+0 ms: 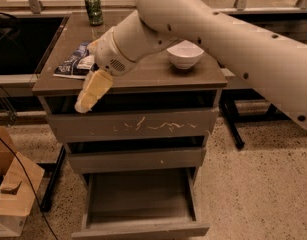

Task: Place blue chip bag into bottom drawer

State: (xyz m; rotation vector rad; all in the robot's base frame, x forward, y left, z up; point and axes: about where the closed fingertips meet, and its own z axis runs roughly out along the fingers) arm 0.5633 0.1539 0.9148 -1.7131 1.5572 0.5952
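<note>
The blue chip bag (72,64) lies flat on the left part of the cabinet top, its right end hidden behind my arm. My gripper (89,96) hangs above the cabinet top, over the right part of the bag, pointing down-left, with nothing seen in it. The bottom drawer (140,229) is pulled out at floor level and its grey inside is bare. The scratched top drawer front (133,126) and the middle drawer (135,159) are shut.
A green can (94,8) stands at the back left of the cabinet top. A white bowl (185,53) sits at the right. A cardboard box (15,194) and cables lie on the floor to the left. A dark table leg (232,129) stands to the right.
</note>
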